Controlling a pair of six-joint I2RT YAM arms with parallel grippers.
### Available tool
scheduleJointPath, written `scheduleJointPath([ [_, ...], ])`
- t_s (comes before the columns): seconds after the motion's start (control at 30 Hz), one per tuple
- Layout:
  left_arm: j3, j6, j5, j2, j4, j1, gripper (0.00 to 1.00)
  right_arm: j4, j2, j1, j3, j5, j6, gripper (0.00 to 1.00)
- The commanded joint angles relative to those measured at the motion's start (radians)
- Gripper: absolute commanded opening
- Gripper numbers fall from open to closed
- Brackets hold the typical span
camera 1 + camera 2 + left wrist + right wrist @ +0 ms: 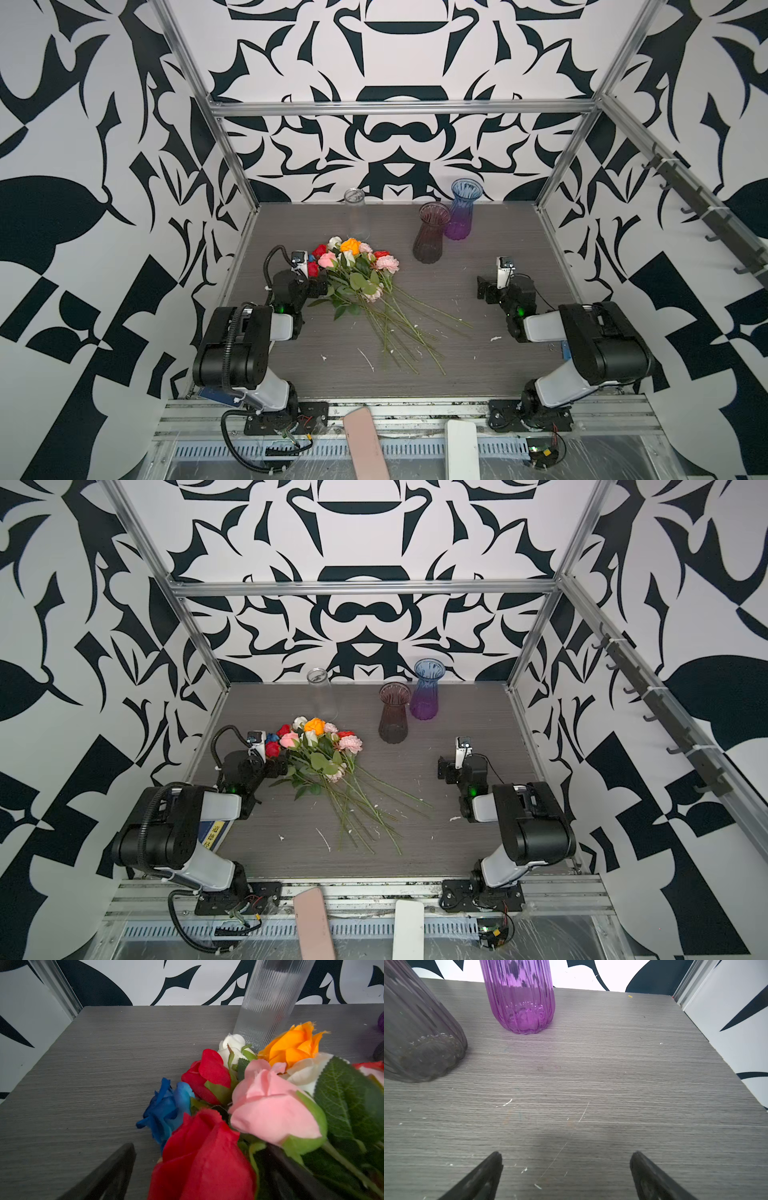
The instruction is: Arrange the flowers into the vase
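The flowers [357,274] lie in a bunch on the grey table [478,365], blooms toward the back left and green stems fanned toward the front. Three empty vases stand upright behind them: a clear ribbed vase [356,216], a dark maroon vase [432,239] and a blue-to-purple vase [462,212]. My left gripper [318,286] is open at the left edge of the blooms. In the left wrist view a red rose [203,1157] sits between its spread fingers, which are not closed on it. My right gripper [566,1155] is open over bare table, well right of the flowers.
Aluminium frame posts and patterned walls close in the table on three sides. A pink flat object [365,440] and a white one [462,449] lie on the front rail. White flecks are scattered on the table near the stem ends.
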Motion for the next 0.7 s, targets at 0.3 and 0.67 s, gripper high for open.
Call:
scheduleJointPath([
  [0.3,-0.014,-0.007,0.046,-0.011,0.014,-0.001,0.99,0.034,-0.018,-0.001,0.016,0.019,0.012,1.00],
  [0.67,-0.014,-0.007,0.046,-0.011,0.015,-0.001,0.99,0.036,-0.016,-0.001,0.016,0.019,0.009,1.00],
])
